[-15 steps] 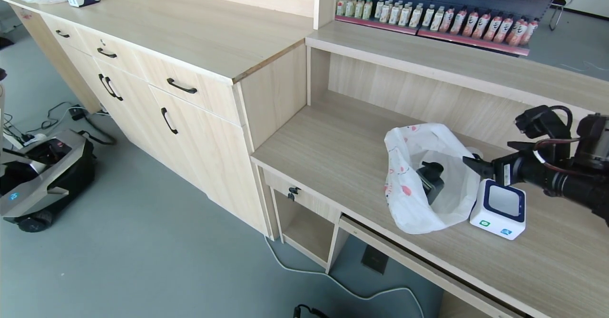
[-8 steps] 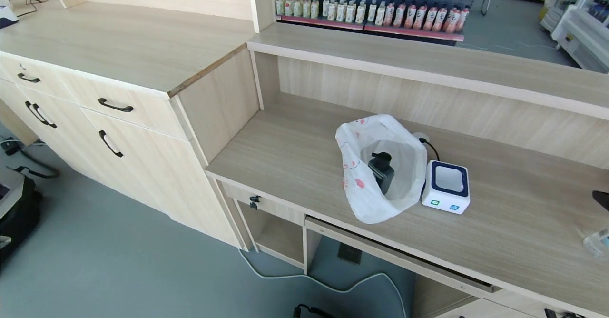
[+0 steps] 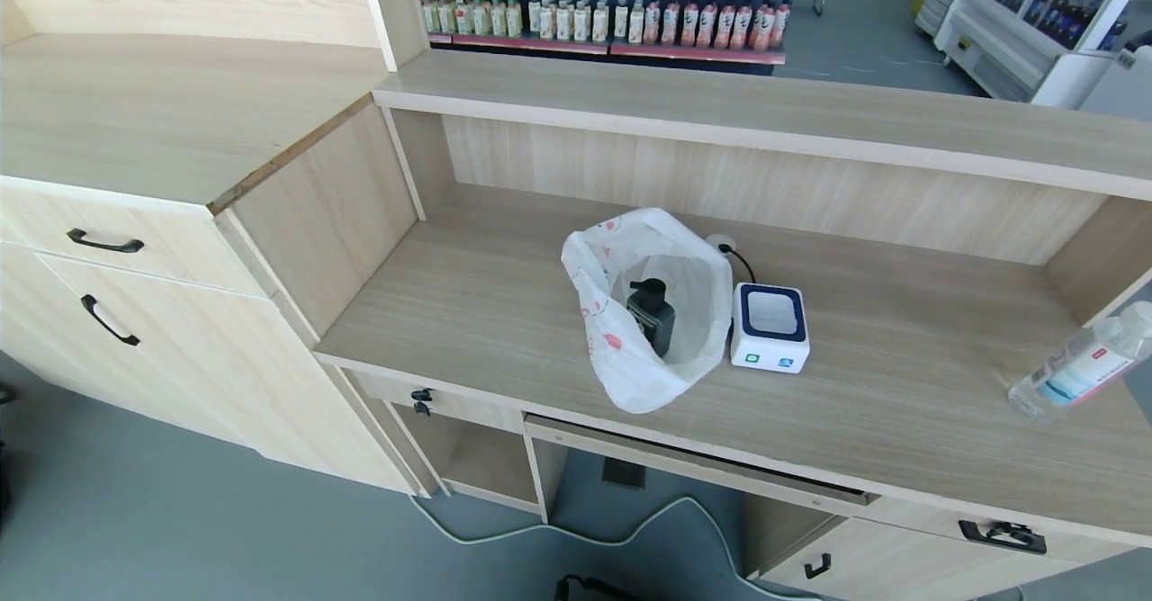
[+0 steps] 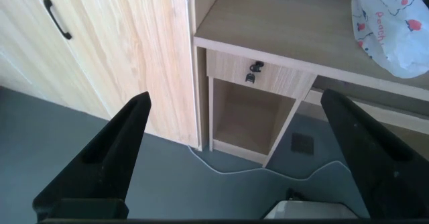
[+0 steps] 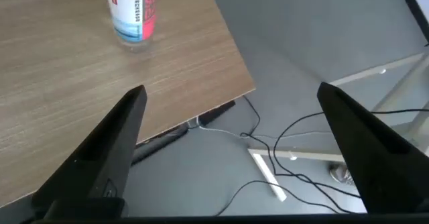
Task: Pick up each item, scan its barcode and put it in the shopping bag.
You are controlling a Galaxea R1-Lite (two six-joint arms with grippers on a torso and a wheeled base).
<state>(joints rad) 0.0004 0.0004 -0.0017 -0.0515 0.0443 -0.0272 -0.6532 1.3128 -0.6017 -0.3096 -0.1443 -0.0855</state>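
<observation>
Now, black pump bottle (image 3: 652, 316) in shopping bag (image 3: 596, 336).

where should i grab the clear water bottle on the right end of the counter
Take the water bottle across its labelled middle, from the side, with the right gripper straddling its long axis. It seems to stand upright on the counter, cap up, so the straight round body is the exposed part.

Your left gripper (image 4: 234, 96) is spread wide and points nearly level; your right gripper (image 5: 231, 88) is spread just as wide, pointing down at a slant.
</observation>
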